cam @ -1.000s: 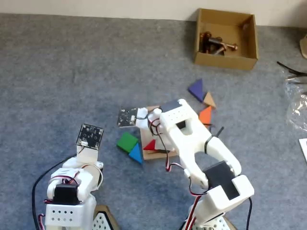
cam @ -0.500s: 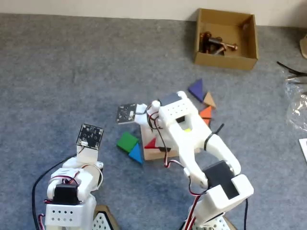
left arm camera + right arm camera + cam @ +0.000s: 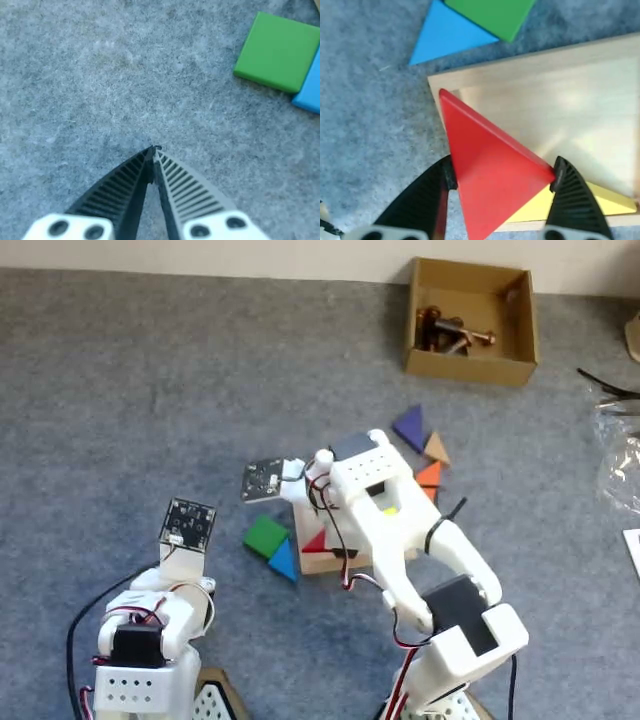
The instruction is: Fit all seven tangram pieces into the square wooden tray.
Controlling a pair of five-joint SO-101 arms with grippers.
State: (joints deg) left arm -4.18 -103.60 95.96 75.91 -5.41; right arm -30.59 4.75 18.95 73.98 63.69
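Right jaws are part open around the red triangle (image 3: 490, 175) over a corner of the wooden tray (image 3: 560, 90), which holds 1 yellow piece (image 3: 590, 202). Left jaws are clenched empty above the bench (image 3: 100, 75), near the green square (image 3: 280, 52).

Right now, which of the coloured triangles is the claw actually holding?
None; the red triangle is between the part-open jaws of the right gripper over the wooden tray; the blue triangle, purple triangle and orange triangle lie loose outside it.

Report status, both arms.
Right gripper part open around red triangle, over tray corner. Left gripper shut, empty, near green square. Yellow piece in tray.
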